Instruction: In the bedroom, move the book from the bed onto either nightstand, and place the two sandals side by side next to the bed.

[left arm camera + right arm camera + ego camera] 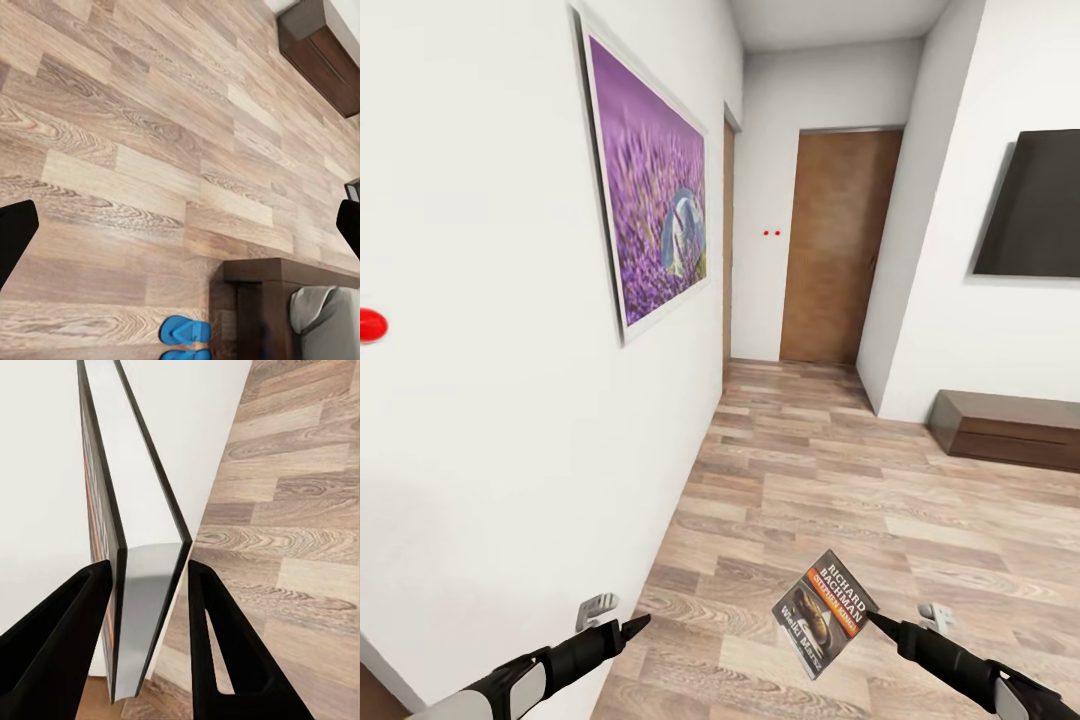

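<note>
- Right gripper (872, 617): lower right of the head frame, black fingers clamped on the book (823, 612). In the right wrist frame the two black fingers (71, 622) stand one on each side of the book's (135, 585) edge, pinching it.
- Book: held in the air above the wood-plank floor (840, 480), lower centre-right of the head frame, tilted, cover toward the camera; dark cover, orange band, white lettering, small picture. Seen edge-on in the right wrist frame, pale pages between dark covers.
- Left gripper (628, 627): lower left of the head frame, close beside the white wall (490, 450), holding nothing. In the left wrist frame its black fingertips (13, 232) sit at the far left and far right edges, spread wide.
- Sandals (185, 331): bright blue, on the floor at the bottom centre of the left wrist frame, next to the dark wooden corner of the bed (270, 277); a second blue shape is cut by the frame edge below the first.
- Bed: lower right of the left wrist frame, dark brown frame with pale grey bedding.
- Purple picture (650, 200): white-framed, on the left wall, upper left of the head frame.
- Wooden door (838, 250): upper centre, at the end of the passage.
- Black screen (1032, 205): on the right wall, upper right.
- Low dark cabinet (1010, 428): on the floor below the screen, right edge.
</note>
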